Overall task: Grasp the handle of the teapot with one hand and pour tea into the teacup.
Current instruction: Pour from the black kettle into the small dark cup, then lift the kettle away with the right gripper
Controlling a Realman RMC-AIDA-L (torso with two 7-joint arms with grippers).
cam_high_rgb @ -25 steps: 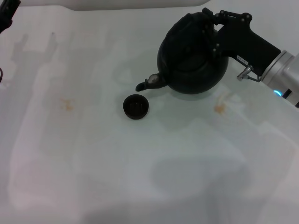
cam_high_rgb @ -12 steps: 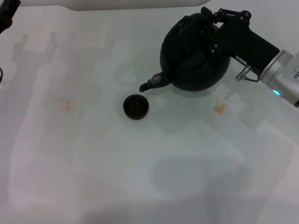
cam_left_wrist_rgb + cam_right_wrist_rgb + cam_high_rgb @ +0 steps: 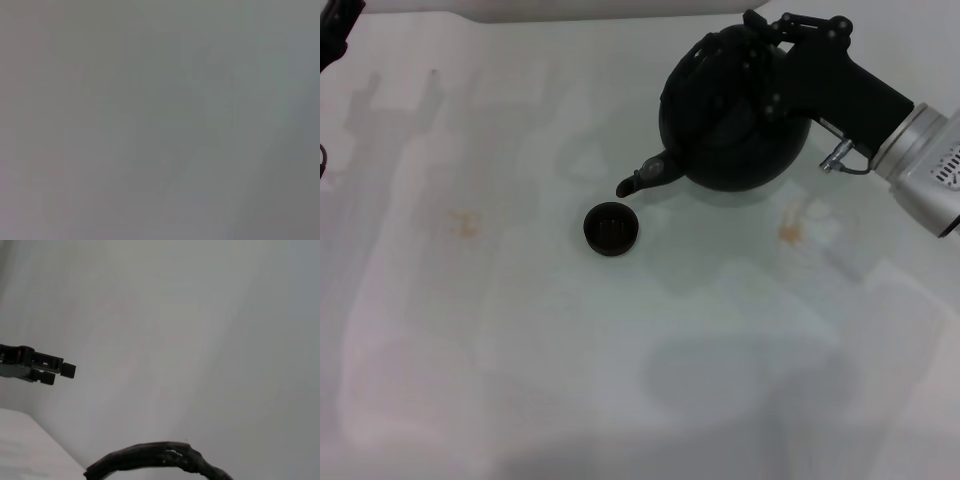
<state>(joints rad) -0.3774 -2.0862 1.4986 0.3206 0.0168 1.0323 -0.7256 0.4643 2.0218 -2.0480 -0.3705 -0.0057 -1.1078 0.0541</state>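
Right gripper (image 3: 760, 40) clamped on handle (image 3: 745, 55), we tilt teapot (image 3: 735, 115) beside teacup (image 3: 611, 228); left fingers unclear.

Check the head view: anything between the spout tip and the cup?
Nothing. In the head view only bare table separates the teapot spout tip from the cup. The right gripper holds the handle.
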